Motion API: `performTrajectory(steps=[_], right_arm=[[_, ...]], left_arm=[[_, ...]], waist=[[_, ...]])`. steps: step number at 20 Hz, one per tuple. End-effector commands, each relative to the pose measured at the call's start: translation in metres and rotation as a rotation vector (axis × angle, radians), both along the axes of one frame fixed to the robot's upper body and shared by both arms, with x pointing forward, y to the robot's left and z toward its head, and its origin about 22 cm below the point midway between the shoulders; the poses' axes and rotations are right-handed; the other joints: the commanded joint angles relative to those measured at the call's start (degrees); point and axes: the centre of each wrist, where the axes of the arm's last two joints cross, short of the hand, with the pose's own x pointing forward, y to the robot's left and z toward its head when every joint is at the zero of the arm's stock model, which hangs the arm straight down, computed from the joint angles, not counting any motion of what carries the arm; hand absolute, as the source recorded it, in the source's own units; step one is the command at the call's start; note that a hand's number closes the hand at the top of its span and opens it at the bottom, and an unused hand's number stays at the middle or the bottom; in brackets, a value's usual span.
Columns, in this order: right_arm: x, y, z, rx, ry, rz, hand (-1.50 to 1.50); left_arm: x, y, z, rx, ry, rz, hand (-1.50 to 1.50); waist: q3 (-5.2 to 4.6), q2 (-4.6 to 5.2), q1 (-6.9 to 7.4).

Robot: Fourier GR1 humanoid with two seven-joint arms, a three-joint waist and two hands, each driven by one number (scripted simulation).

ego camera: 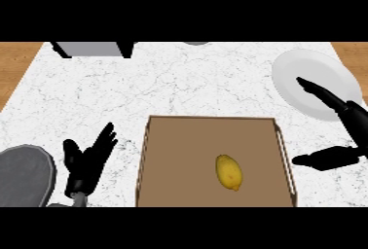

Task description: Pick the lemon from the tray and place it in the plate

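Head view: nearest, the lemon (pixel 229 172) lies on the floor of the brown tray (pixel 179 160), right of its middle, touched by neither hand. Left of the tray the left hand (pixel 86 163) rests with fingers straight and spread. Right of the tray the right hand (pixel 352 126) is open, thumb apart, fingers reaching over the white plate (pixel 302 68) on the marble surface (pixel 179 87). Farthest, a grey box (pixel 90 48).

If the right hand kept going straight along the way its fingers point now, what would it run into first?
The right hand points up and to the left, its straight fingers already showing over the white plate. Going on, it would probably meet the plate first, not the lemon in the tray. Its height above the plate is unclear.
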Motion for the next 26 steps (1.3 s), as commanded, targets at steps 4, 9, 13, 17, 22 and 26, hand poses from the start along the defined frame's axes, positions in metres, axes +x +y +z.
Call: performTrajectory(steps=[4, 9, 13, 17, 22, 26], right_arm=[[-0.023, 0.039, 0.038, -0.246, 0.125, 0.066, -1.50], [-0.036, 0.088, 0.030, -0.334, 0.180, 0.077, -1.50], [-0.031, 0.117, 0.001, -0.354, 0.165, 0.031, -1.50], [-0.036, 0.113, -0.016, -0.426, 0.245, 0.029, -1.50], [-0.045, 0.162, -0.033, -0.387, 0.308, 0.074, -1.50], [-0.041, 0.142, -0.047, -0.401, 0.305, 0.078, -1.50]], left_arm=[[0.009, 0.002, 0.002, 0.005, -0.012, -0.002, 0.00], [-0.003, -0.015, 0.007, 0.004, -0.006, 0.008, 0.00], [-0.004, 0.012, 0.007, 0.010, -0.005, -0.005, 0.00], [0.014, 0.029, 0.013, 0.000, -0.027, 0.010, 0.00], [-0.005, 0.000, 0.001, -0.009, -0.011, -0.010, 0.00], [0.004, 0.022, 0.005, 0.014, -0.019, 0.007, 0.00]], waist=[[0.02, 0.03, -0.44], [0.06, 0.06, 0.08], [0.08, 0.20, 0.31], [0.08, 0.23, -0.02], [0.09, 0.20, 0.28], [0.10, 0.22, 0.13]])
